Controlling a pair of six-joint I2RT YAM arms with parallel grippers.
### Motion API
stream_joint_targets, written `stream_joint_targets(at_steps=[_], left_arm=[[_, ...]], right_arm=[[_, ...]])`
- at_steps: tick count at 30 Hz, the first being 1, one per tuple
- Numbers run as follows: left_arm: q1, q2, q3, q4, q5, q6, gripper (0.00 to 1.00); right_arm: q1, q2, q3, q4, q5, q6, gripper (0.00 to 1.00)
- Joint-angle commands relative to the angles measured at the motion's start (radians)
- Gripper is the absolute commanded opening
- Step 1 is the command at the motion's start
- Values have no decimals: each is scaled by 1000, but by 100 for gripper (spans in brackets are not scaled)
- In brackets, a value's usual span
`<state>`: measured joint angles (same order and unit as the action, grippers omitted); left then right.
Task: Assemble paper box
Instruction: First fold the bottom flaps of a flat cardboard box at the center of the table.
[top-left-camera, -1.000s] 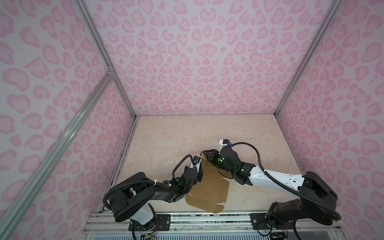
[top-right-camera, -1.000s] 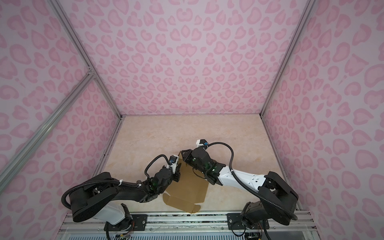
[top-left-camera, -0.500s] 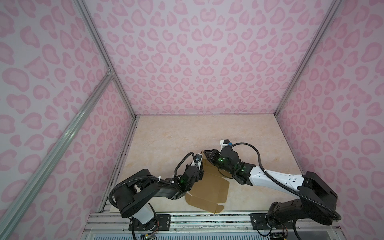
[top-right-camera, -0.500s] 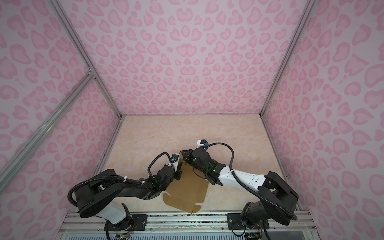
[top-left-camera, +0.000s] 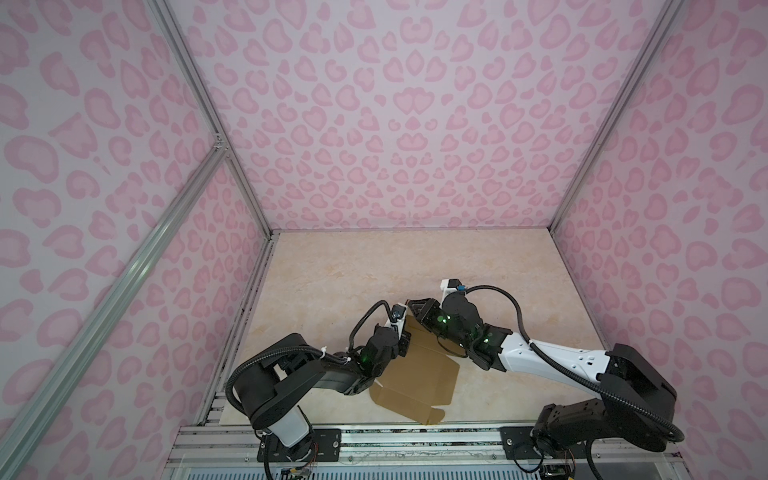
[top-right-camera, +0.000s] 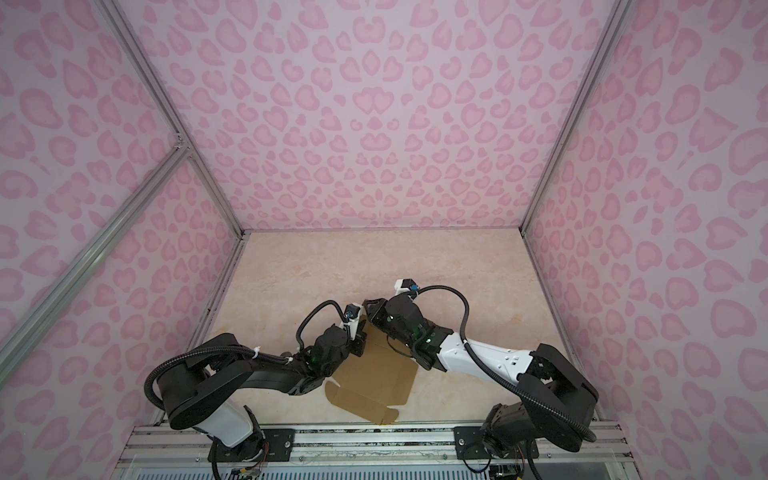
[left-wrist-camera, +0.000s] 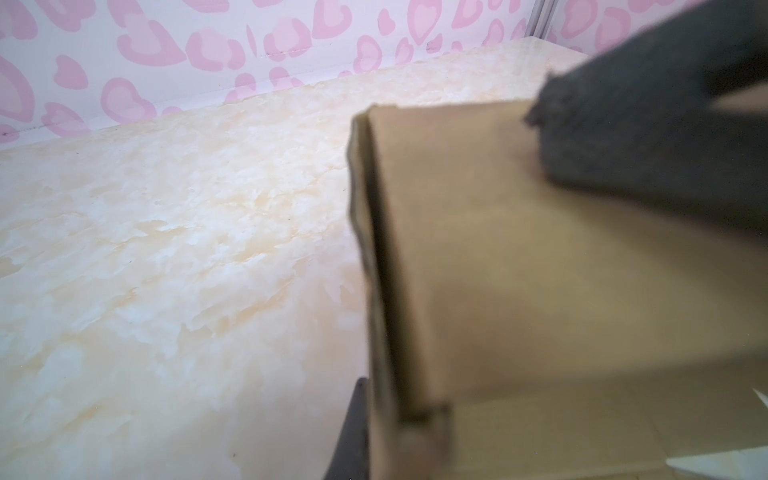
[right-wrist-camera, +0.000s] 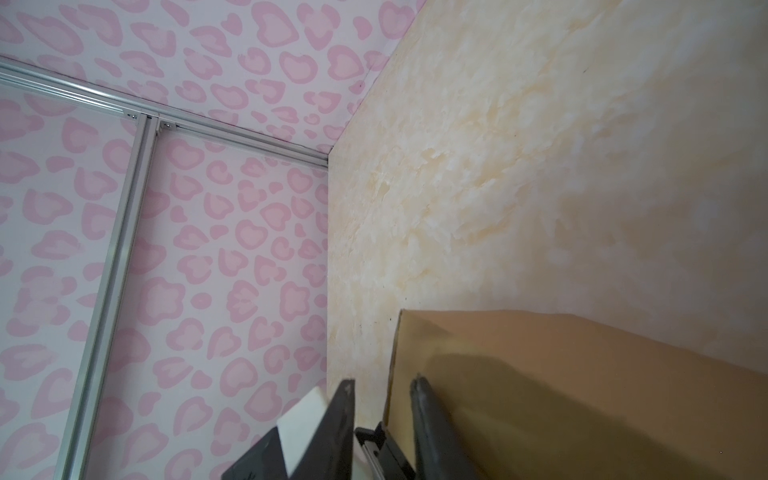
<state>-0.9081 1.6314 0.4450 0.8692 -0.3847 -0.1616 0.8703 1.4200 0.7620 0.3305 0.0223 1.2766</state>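
Observation:
The paper box (top-left-camera: 419, 382) (top-right-camera: 374, 382) is a brown cardboard sheet lying near the table's front edge, and its far end is folded upward. My left gripper (top-left-camera: 402, 340) (top-right-camera: 359, 338) is shut on that raised flap (left-wrist-camera: 519, 270). In the left wrist view only one dark finger (left-wrist-camera: 353, 432) shows beside the fold. The other is hidden behind the cardboard. My right gripper (top-left-camera: 415, 308) (top-right-camera: 371, 308) (right-wrist-camera: 382, 384) stands narrowly open across the flap's edge (right-wrist-camera: 540, 374). One of its fingers (left-wrist-camera: 648, 124) lies against the flap's face, and bare table shows between the other and the cardboard.
The marble-patterned tabletop (top-left-camera: 374, 270) stretches beyond the box to the pink heart-print back wall (top-left-camera: 395, 145). Side walls with aluminium posts (top-left-camera: 216, 137) close in both sides. A metal rail (top-left-camera: 395, 440) with the arm bases runs along the front edge.
My left gripper has closed on the raised flap, and the left arm has shifted slightly. The right arm and the rest of the sheet have hardly moved.

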Motion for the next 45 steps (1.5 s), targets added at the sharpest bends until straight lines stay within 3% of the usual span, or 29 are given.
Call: stream_joint_targets(at_steps=[1, 39, 45], left_arm=[[1, 9, 8, 34, 5, 14, 4], [3, -71, -73, 7, -192, -32, 4], [3, -121, -106, 1, -238, -26, 4]], right_arm=[[0, 3, -7, 1, -2, 1, 27], [-13, -31, -1, -35, -8, -32, 26], [-29, -163, 50, -235, 48, -151, 27]])
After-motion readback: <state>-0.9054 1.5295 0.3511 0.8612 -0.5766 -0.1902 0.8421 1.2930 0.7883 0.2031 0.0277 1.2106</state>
